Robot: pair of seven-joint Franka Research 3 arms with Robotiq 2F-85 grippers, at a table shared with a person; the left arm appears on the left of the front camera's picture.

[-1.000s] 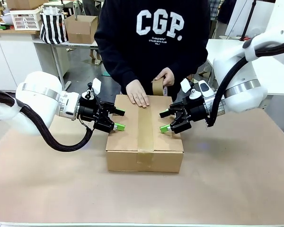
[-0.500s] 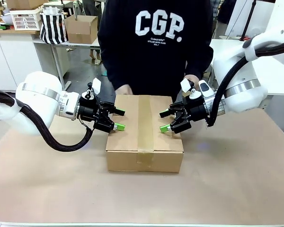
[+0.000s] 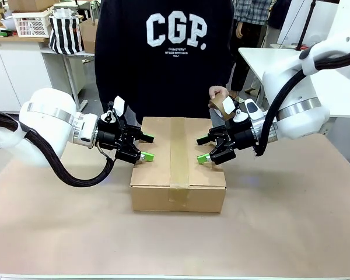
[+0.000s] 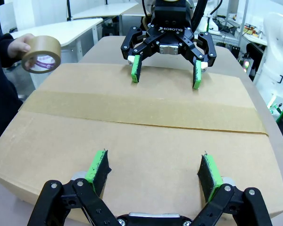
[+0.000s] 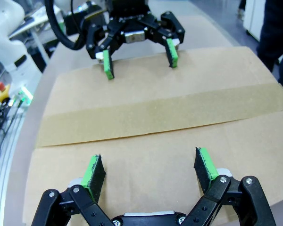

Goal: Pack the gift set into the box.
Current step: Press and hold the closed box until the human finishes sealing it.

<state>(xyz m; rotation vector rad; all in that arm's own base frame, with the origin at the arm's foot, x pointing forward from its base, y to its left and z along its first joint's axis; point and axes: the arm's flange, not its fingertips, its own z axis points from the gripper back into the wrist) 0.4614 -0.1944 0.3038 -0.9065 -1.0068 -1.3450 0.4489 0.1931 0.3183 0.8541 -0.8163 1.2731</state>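
The box stands in the middle of the table with its flaps shut and a strip of brown tape running along the top seam. The gift set is hidden. My left gripper is open over the box's left top edge, its green pads just above the cardboard. My right gripper is open over the right top edge, mirrored, with nothing between its fingers. Each wrist view shows the other gripper across the lid: the right gripper and the left gripper.
A person in a black sweatshirt stands at the far side, one hand holding a roll of brown tape above the box's back right corner; the roll is off the lid. Brown paper covers the table. Shelves and cartons stand far behind.
The person's hands have lifted off the lid and drawn back with the tape roll. Neither gripper nor the box has moved.
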